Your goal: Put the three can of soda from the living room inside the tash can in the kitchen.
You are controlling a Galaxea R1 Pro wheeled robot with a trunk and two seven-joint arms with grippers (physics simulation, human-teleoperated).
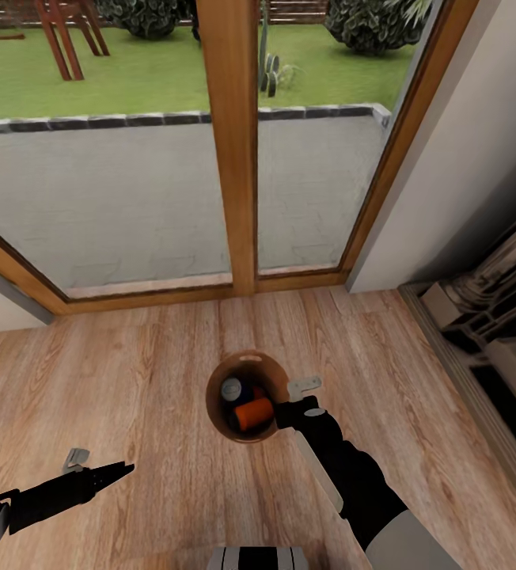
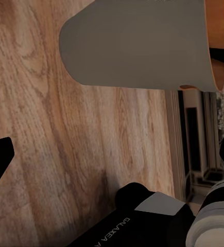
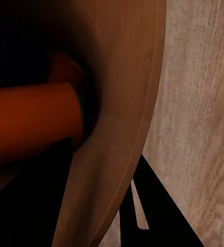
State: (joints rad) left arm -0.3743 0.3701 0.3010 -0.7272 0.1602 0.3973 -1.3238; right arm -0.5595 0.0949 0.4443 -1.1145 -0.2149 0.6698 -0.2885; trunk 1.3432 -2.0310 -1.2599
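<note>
The bin [image 1: 246,396] stood on the wood floor [image 1: 131,380] before the glass doors [image 1: 226,142], with an orange can [image 1: 255,413] and a blue can [image 1: 233,389] inside. The right gripper [image 1: 296,402] was held at its rim, spread. The left gripper's [image 1: 76,461] state could not be told.

The tash can [image 1: 246,393] stands on the floor [image 1: 131,380] near the glass doors [image 1: 234,142], which lie beyond it, with cabinets [image 1: 487,317] to the right. Inside it lie soda cans [image 1: 254,412]. The right tool [image 1: 297,400] sits at its right rim; the left tool [image 1: 92,467] hangs well apart, near left.
</note>
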